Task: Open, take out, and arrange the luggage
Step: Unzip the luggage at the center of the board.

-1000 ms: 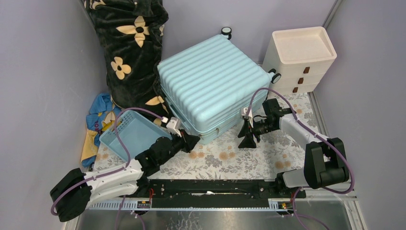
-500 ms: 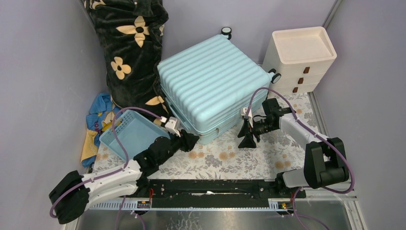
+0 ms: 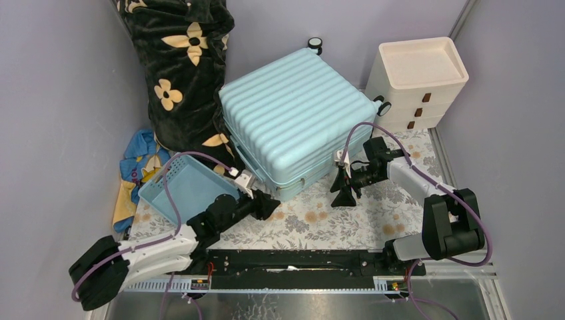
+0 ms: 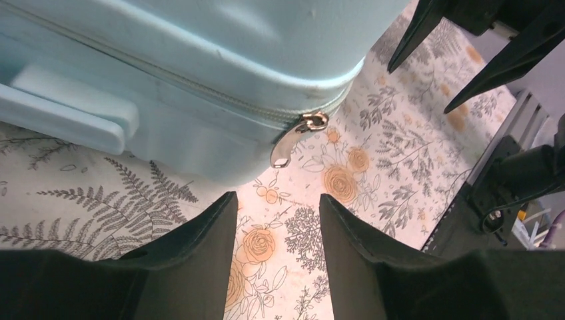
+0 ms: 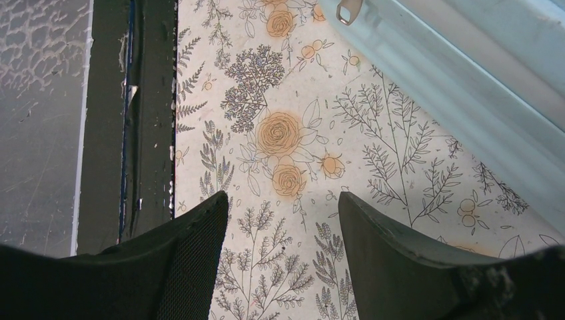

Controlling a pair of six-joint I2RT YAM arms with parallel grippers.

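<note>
The luggage (image 3: 293,120), a pale aqua ribbed hard-shell suitcase, lies shut on the floral mat (image 3: 320,220). In the left wrist view its near corner (image 4: 200,73) shows a closed zip with a metal pull (image 4: 293,140) hanging loose. My left gripper (image 3: 270,203) sits just short of that corner, open and empty (image 4: 278,200), the pull a little ahead of its fingertips. Right of the corner my right gripper (image 3: 343,193) points down at the mat, open with nothing between its fingers (image 5: 283,203). The suitcase's edge (image 5: 466,87) and the pull (image 5: 349,10) show beyond it.
A small blue plastic basket (image 3: 180,183) stands left of the left gripper, with a blue and yellow cloth (image 3: 136,160) behind it. A black flowered blanket (image 3: 183,67) leans at the back left. A cream drawer unit (image 3: 416,80) stands back right. A black rail (image 3: 293,260) runs along the near edge.
My left gripper has opened its jaws and drawn back a little from the suitcase corner. The right arm and the suitcase have stayed put.
</note>
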